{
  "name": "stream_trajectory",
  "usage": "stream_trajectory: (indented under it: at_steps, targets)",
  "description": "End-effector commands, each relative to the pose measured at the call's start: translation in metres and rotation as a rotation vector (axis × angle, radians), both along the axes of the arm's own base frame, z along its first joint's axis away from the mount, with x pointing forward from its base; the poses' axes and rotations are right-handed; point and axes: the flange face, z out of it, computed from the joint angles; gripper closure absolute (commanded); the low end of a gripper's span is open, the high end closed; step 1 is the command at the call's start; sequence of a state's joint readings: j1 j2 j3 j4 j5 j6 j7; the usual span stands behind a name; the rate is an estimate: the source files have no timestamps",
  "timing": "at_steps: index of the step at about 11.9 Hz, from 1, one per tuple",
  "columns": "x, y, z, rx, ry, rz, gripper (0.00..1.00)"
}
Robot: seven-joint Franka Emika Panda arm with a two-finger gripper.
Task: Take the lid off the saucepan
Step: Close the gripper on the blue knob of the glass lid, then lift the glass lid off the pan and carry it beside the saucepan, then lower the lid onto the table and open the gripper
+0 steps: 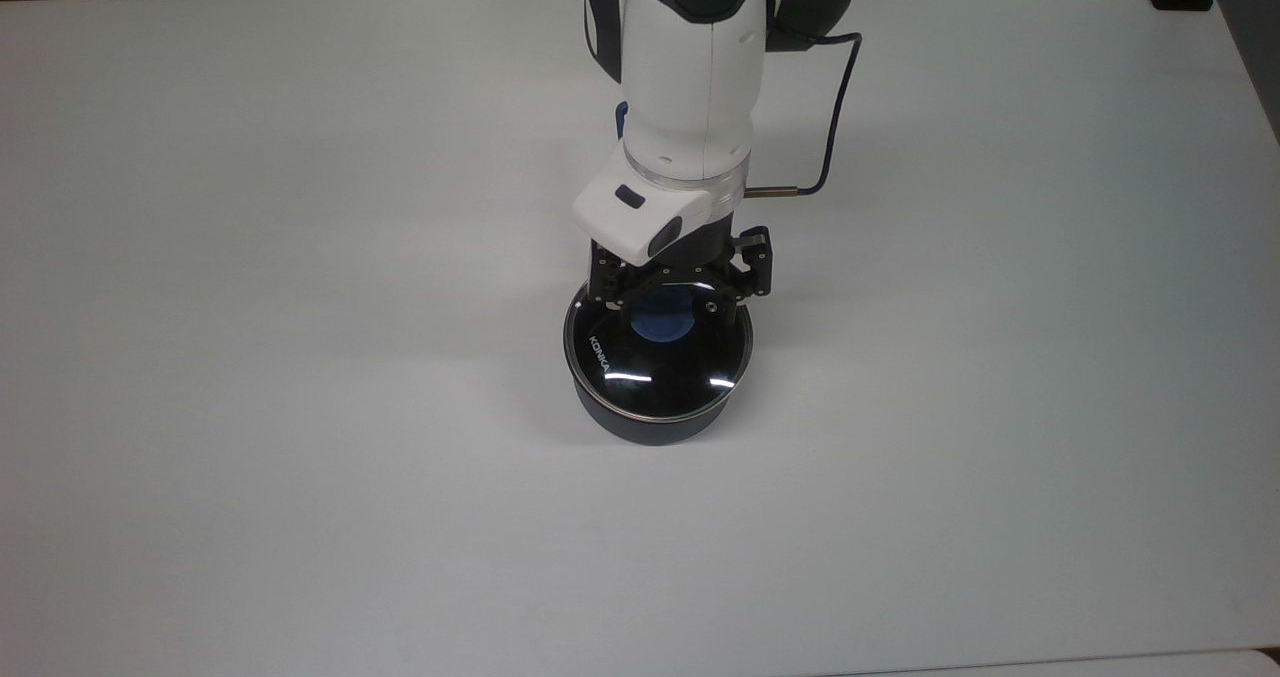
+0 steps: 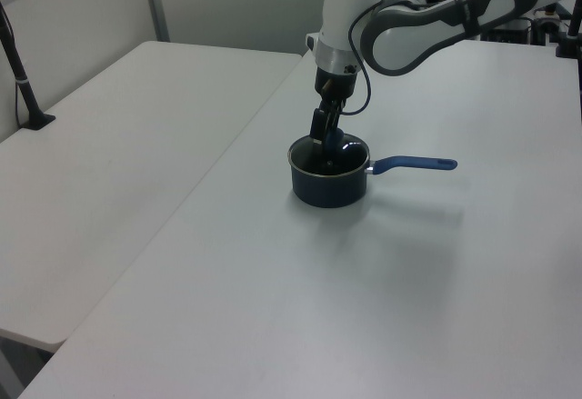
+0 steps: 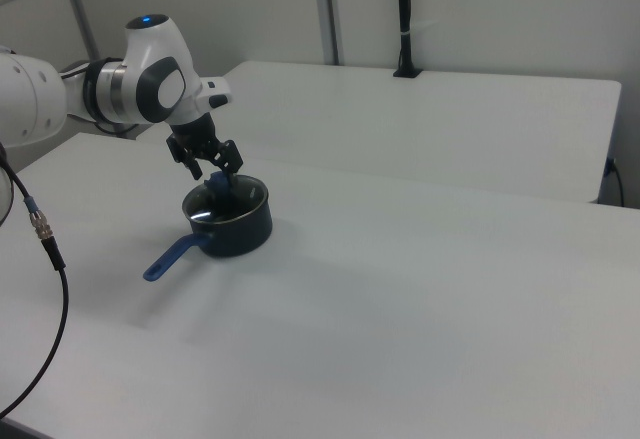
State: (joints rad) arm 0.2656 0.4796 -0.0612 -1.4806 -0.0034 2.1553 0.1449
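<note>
With gripper point(image 1: 668, 304) directly above lid point(image 1: 655, 357) on saucepan point(image 2: 328, 191), fingers spread wide, straddling blue knob point(image 1: 664, 324), gripping nothing; closing on knob should follow.

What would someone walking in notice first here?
Probably the big white robot arm bending down over a small dark saucepan in the middle of a bare white table. Its black gripper sits spread on either side of the blue knob of the glass lid, and the pan's long blue handle sticks out sideways.
</note>
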Motion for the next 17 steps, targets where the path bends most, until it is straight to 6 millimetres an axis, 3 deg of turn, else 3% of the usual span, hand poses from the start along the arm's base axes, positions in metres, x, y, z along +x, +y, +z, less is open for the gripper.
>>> stream_trajectory:
  at_steps: [1, 3, 4, 6, 8, 10, 13, 14, 15, 17]
  targets:
    - [0.002, 0.001, 0.004, 0.004, -0.016, -0.003, 0.45]
    - [0.001, -0.001, 0.009, -0.008, -0.019, 0.039, 0.66]
    - [0.0, -0.003, 0.016, -0.008, -0.023, 0.05, 0.7]
    - [-0.007, -0.013, 0.034, -0.015, 0.0, 0.046, 0.71]
    - [-0.014, -0.047, 0.055, -0.033, 0.031, 0.059, 0.71]
    - [-0.013, -0.108, 0.057, -0.049, 0.059, 0.055, 0.71]
    - [-0.017, -0.204, 0.029, -0.076, 0.091, 0.026, 0.71]
    - [-0.018, -0.223, 0.017, -0.08, 0.075, 0.011, 0.71]
    - [-0.018, -0.236, -0.001, -0.094, 0.062, -0.002, 0.71]
    - [-0.016, -0.238, -0.034, -0.127, 0.059, 0.006, 0.7]
